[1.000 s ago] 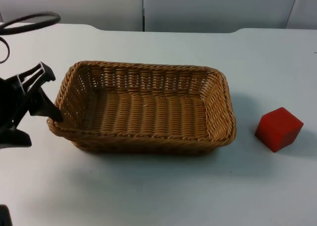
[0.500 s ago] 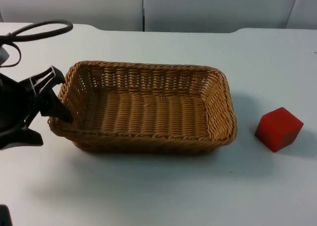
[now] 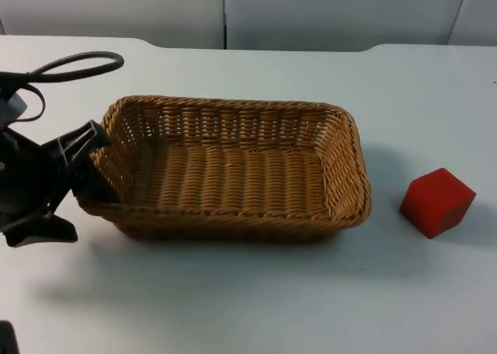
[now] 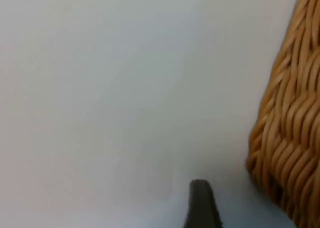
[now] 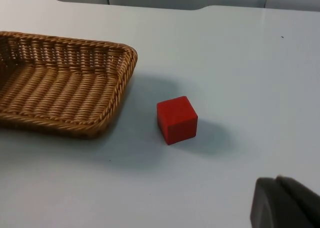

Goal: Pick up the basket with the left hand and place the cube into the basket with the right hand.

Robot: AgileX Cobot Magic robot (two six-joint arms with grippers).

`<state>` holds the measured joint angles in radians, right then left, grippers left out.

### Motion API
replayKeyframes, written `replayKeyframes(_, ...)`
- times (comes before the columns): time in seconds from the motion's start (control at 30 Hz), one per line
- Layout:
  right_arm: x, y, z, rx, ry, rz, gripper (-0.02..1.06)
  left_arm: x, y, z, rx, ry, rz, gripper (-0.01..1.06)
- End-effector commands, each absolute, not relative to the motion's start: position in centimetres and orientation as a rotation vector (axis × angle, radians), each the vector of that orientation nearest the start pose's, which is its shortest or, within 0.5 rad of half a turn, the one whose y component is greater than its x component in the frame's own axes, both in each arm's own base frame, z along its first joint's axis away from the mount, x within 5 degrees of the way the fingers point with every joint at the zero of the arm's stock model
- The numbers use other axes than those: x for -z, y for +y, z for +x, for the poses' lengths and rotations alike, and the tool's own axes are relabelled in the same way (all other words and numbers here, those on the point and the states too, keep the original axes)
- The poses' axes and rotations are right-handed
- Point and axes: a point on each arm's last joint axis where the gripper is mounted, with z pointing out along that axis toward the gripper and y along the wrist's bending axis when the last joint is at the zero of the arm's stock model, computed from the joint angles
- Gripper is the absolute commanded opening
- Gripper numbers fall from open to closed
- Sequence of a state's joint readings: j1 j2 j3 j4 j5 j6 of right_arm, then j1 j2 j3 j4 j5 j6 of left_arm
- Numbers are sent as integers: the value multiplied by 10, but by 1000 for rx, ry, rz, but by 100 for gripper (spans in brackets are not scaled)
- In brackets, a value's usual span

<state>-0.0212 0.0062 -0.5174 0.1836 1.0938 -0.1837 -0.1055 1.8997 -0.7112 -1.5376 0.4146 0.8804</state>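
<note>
I think I stand in a laboratory or a test room, not in a home. The bench (image 3: 256, 307) under me is plain white, with a notch cut in its far edge, and it ends at a grey partition wall (image 3: 326, 12) made of flat panels with thin seams between them. On the bench lie a wicker basket (image 3: 233, 168) and one red cube (image 3: 436, 202), set apart like samples for an exercise.
</note>
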Motion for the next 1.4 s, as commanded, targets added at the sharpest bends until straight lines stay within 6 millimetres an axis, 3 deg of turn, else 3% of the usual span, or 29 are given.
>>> replayKeyframes(0.0, -280, 15, -8, -91, 2038, -181, 0, -86, -70, 292, 794, 2707, -620, 48)
replayKeyframes(0.1, -280, 15, -8, -91, 2038, -181, 0, -85, -71, 293, 804, 2691, -614, 7)
replayKeyframes(0.13, -280, 15, -8, -91, 2038, -181, 0, -86, -71, 294, 815, 2677, -623, 0)
replayKeyframes(0.63, -280, 15, -8, -91, 2038, -181, 0, -100, -75, 304, 919, 2580, -705, 0)
replayKeyframes(0.93, -280, 15, -8, -91, 2038, -181, 0, -150, -66, 305, 860, 2404, -789, 0)
replayKeyframes(1.07, -280, 15, -8, -91, 2038, -181, 0, -161, -65, 303, 879, 2355, -869, 0)
replayKeyframes(1.37, -280, 15, -8, -91, 2038, -181, 0, -152, -49, 274, 746, 2310, -1142, 0)
